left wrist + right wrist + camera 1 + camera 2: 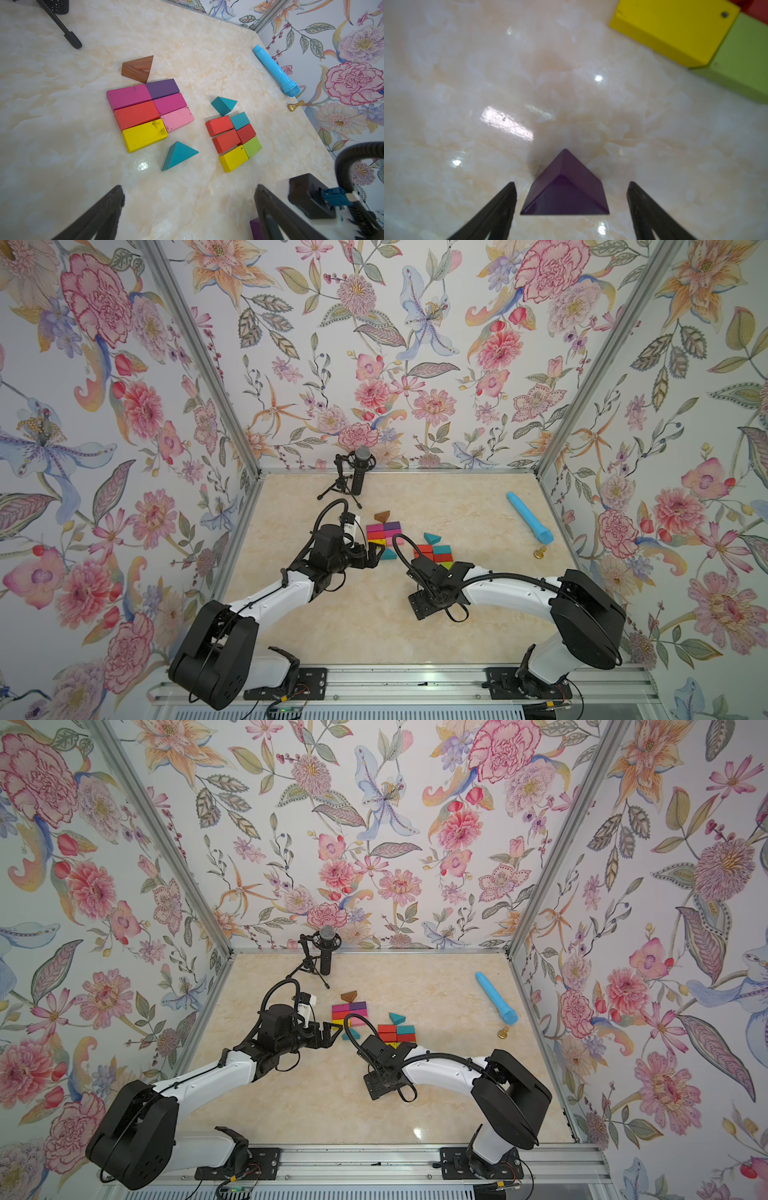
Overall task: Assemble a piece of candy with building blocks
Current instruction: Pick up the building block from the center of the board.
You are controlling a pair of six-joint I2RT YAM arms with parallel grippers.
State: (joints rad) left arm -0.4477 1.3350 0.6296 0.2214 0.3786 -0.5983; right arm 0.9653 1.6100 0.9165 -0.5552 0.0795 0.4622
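Building blocks (137,116) lie flat in two tight patches on my glossy, marble-patterned counter (365,626). Nearest me, a purple triangle (564,187) rests on the counter between the fingers of my right pincer (572,184). That pincer is spread wide with a gap on either side, gripping nothing.

Just beyond are a small yellow brick (675,29) and a green brick (741,60), the near end of the smaller patch. Three red bricks and a teal one are packed edge to edge with them. In both top views my right wrist and its black hose cover that near end.

My left pincer (189,189) hangs released and empty. Ahead of it a teal triangle (178,154) lies just beside the long yellow brick (144,135), whose paint is scuffed. That brick belongs to the larger patch, with red, pink, purple and two magenta bricks.

A second teal triangle (223,105) sits at the smaller patch's far edge. A brown wood-grained triangle (138,69) points its tip at the larger one's.

Farther back are a small brass piece (295,105), a light-blue rounded stick (528,516) and a black microphone (357,472) on its tripod by the flowered wall (415,364).
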